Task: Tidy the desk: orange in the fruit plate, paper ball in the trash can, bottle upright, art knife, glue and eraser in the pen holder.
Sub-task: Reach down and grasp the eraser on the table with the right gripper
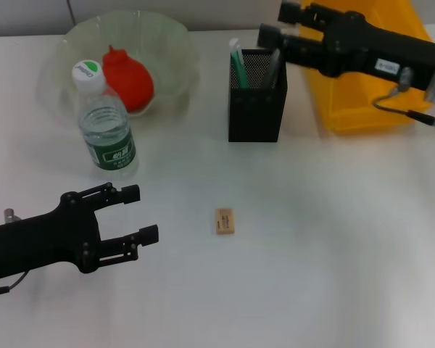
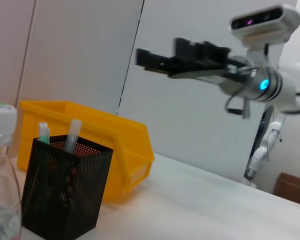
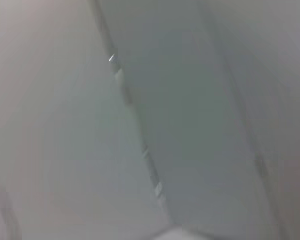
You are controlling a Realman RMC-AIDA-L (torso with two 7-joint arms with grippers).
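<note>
A: Item one, the white surface. What stood on it?

B: A large translucent pale green fruit plate with a scalloped rim at the far left, holding the red-orange round orange with a nub on top. Just in front of the plate, a small clear plastic bottle with a green label and white cap, upright.

A: Item two, the containers.

B: A tall square black metal mesh pen holder at the far middle, with green-and-white stick-shaped items standing inside; what they were could not be told. To its right, close by, a bright yellow rectangular plastic trash can. The left wrist view showed the same pair, the holder in front of the bin.

A: Item three, loose pieces.

B: One tiny tan rectangular eraser with orange print, lying flat near the middle of the surface, well apart from the holder and touched by nothing.

A: Item four, the arms.

B: Left claw, near left, fingers spread and empty, pointing toward the eraser but clear of it. Right claw, raised over the pen holder's far right edge; also seen in the left wrist view, high above the bin. Its fingers were spread.
</note>
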